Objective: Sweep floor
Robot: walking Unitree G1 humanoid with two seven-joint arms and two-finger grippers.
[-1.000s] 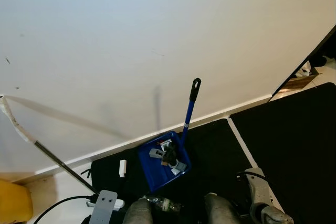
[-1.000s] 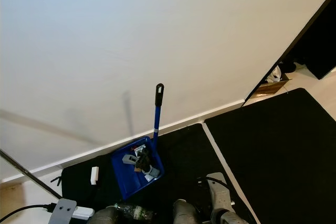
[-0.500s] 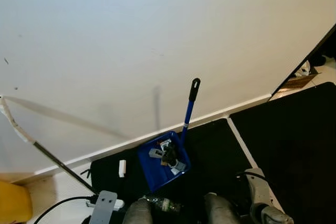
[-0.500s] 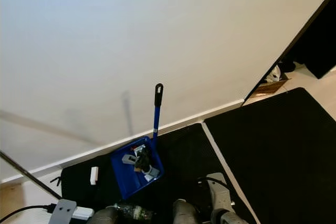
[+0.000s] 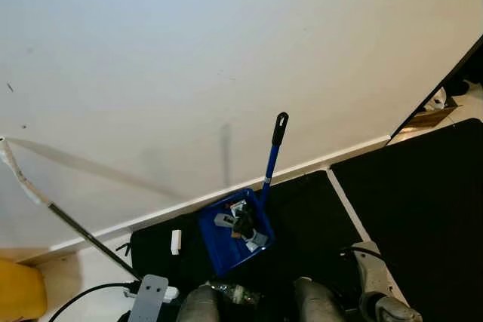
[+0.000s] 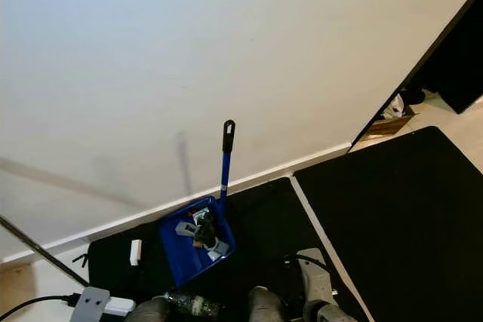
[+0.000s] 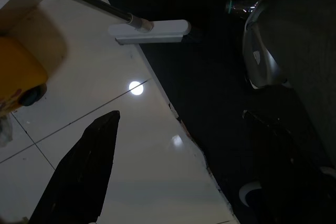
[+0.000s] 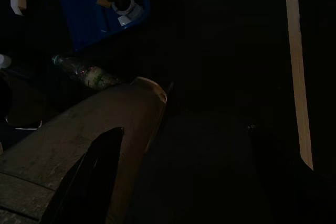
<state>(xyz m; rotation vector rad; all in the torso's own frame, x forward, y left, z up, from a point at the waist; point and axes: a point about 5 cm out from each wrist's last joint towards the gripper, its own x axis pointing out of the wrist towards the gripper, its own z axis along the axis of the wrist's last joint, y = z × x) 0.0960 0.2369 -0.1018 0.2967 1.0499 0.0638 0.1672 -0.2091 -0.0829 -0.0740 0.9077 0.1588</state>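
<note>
Black foam mats cover the pale glossy floor; nearest lies a clear plastic bottle, and both hands hang idle with fingers spread, left hand, right hand. Beyond, unmoved, a blue plastic dustpan holds grey and black scraps, its long handle rising toward the white wall.

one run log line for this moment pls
task: sweep floor | blue dustpan upright on black mat, holds litter | bottle by robot's feet | both pincers open, empty
</note>
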